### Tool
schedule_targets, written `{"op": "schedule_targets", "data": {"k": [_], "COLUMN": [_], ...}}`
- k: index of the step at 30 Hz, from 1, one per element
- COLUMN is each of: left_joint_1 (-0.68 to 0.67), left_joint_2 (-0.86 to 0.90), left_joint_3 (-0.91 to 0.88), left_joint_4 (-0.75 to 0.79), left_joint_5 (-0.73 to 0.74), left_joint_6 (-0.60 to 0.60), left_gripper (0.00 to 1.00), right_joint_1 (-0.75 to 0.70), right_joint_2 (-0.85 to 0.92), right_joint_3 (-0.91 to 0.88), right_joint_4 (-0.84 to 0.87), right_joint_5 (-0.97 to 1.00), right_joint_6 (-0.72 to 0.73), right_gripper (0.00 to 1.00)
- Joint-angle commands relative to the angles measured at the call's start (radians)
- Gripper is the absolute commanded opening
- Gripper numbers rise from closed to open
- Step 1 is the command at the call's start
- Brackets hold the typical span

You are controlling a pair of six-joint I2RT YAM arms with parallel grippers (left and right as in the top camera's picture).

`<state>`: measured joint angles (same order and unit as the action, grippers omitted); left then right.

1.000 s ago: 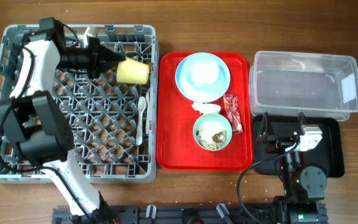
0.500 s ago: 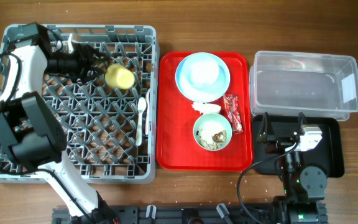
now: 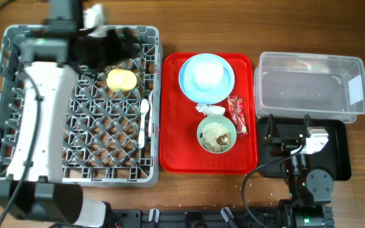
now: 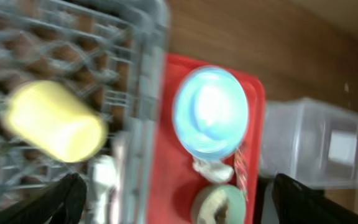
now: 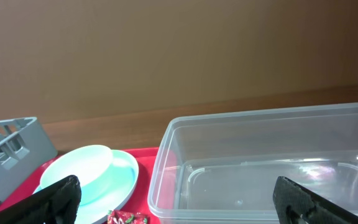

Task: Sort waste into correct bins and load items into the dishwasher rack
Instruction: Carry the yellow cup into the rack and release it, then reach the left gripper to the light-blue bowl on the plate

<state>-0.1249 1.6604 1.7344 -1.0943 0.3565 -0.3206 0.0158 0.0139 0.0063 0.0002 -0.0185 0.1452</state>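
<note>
Black tray (image 3: 341,155) lay by the counter's front right corner, under the right gripper (image 3: 289,123), whose fingers stood spread around nothing. Toward the middle, the red tray (image 3: 170,145) carried the pale green bowl (image 3: 201,134) of rice-like scraps (image 3: 220,137), then the white napkin (image 3: 211,109) and red wrapper (image 3: 237,114), then the light blue plate (image 3: 206,77). The clear tub (image 3: 309,69) sat behind the black tray. On the left, the grey rack (image 3: 75,179) held a white spoon (image 3: 144,120) and, farther back, the yellow cup (image 3: 121,80) on its side. Over the rack's far edge hovered the blurred left gripper (image 3: 118,45), fingers wide apart, holding nothing.
</note>
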Motion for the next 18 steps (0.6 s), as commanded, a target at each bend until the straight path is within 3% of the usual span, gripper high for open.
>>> {"op": "schedule_targets", "data": {"k": [1, 3, 9, 15, 18], "left_joint_1": [-0.190, -0.329, -0.568, -0.603, -0.602], "left_joint_2": [0.067, 0.140, 0.372, 0.536, 0.562], "left_joint_3": [-0.005, -0.005, -0.005, -0.005, -0.005], "left_joint_4": [0.076, 0.162, 0.449, 0.613, 0.620], "left_joint_5": [-0.055, -0.130, -0.404, -0.534, -0.532], "left_joint_6": [-0.006, -0.006, -0.005, -0.002, -0.003], "left_gripper": [0.46, 0.39, 0.41, 0.40, 0.31], "right_joint_1": [-0.005, -0.005, -0.005, -0.005, -0.005], "right_joint_2": [-0.005, -0.005, -0.005, -0.005, -0.005], "right_joint_3": [-0.001, -0.001, -0.001, -0.001, -0.001], "right_joint_4": [0.006, 0.006, 0.006, 0.006, 0.006], "right_joint_5": [0.009, 0.009, 0.009, 0.009, 0.009], "right_joint_6": [0.012, 0.012, 0.012, 0.012, 0.012], "right_gripper": [1.00, 1.00, 1.00, 1.00, 1.00]}}
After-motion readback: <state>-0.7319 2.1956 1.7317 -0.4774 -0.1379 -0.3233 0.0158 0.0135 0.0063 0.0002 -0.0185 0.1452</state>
